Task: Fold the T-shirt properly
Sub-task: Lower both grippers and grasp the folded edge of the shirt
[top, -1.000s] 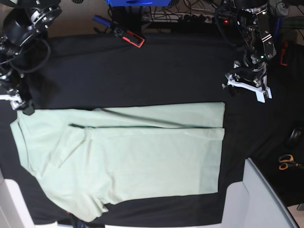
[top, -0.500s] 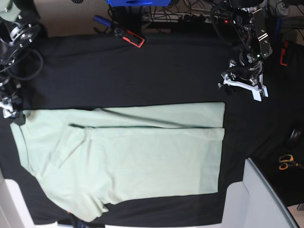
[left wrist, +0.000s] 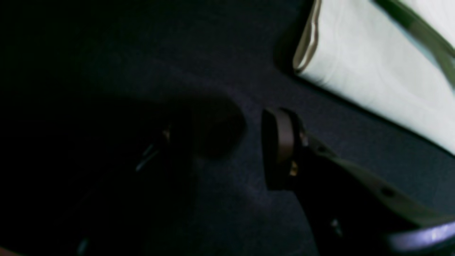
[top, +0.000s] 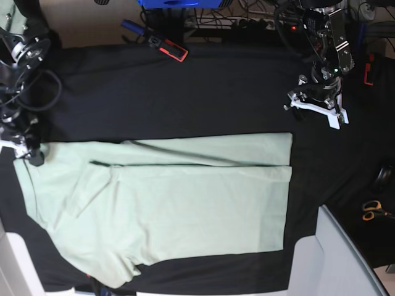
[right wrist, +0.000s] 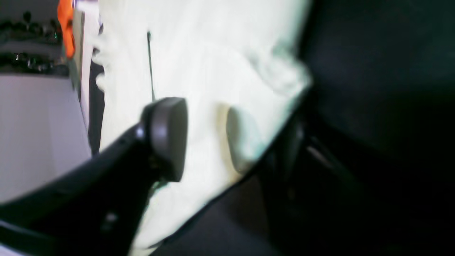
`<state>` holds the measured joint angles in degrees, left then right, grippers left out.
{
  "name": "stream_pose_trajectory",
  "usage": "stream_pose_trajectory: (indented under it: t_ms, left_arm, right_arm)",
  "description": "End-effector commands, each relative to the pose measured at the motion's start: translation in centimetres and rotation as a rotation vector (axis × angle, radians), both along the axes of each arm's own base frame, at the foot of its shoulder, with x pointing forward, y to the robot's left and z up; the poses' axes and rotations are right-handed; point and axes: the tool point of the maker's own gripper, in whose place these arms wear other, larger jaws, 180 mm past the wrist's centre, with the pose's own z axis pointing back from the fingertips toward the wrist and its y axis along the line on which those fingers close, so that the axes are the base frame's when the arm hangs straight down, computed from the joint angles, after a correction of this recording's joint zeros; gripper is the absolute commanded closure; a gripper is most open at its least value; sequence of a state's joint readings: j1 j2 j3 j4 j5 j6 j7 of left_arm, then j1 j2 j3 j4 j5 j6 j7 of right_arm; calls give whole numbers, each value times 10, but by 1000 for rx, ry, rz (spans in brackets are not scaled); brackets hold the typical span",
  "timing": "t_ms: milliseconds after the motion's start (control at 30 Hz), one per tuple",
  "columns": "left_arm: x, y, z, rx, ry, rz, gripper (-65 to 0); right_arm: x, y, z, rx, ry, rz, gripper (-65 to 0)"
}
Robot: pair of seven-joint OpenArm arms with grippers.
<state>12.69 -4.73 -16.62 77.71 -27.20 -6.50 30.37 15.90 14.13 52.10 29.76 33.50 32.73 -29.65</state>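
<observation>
Black rubber-padded jaws of the right gripper (right wrist: 206, 142) are seen straddling the edge of the pale mint-green cotton T-shirt (top: 173, 203); 1 pad (right wrist: 169, 137) lies over the cloth and the other is under or behind the edge, with a gap between them, so the jaws are apart and the cloth is not yet clamped. In the base view this gripper (top: 28, 154) sits at the shirt's far-left corner, by the collar end.

The left gripper (left wrist: 227, 142) is poised over bare black table cloth (top: 185, 92), near but clear of the shirt's folded hem corner. 1 pad (left wrist: 280, 145) is visible; the other is lost in shadow, yet a clear gap is shown, and nothing is held.

The shirt is spread flat across the lower middle of the table, with 1 long side already folded inward.

The step in hand is judged to be taking hold of the shirt's end for the next fold. For a clean result, the edge should be seated deep between the pads before closing, all layers should be caught together, and the opposite corner should be gripped level with it.
</observation>
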Motion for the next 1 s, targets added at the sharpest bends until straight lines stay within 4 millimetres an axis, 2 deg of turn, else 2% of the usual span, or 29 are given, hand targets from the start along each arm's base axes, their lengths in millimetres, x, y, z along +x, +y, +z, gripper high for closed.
stream_pose_trajectory:
  t_ms: [0,333,500,733,800,867,967]
  left_arm:
    - [8,4,9,11,-37,-1,-309]
    - [6,-1,7,-1,-36,2,-316]
    - [10,-2,9,-4,-45,-2,-322]
    - [20,-12,10,-29,-65,4,-428]
    - [20,-18,8,-47,-67,14,-435]
    - [32,-21,13,-53,-88,12,-435]
    - [38,-24,3,-80,-72,22,-433]
  right_arm:
    - [11,-9,12,-19,-28,1,-295]
    - [15,-15,16,-40,-53,-28,-160]
    - [15,-15,16,-41,-51,-26,0]
    - [15,-14,15,-39,-48,-22,-3]
    - [15,-13,15,-37,-47,-22,-3]
    - [15,-13,15,-38,-46,-20,-3]
    - [13,-13,14,-37,-42,-19,-3]
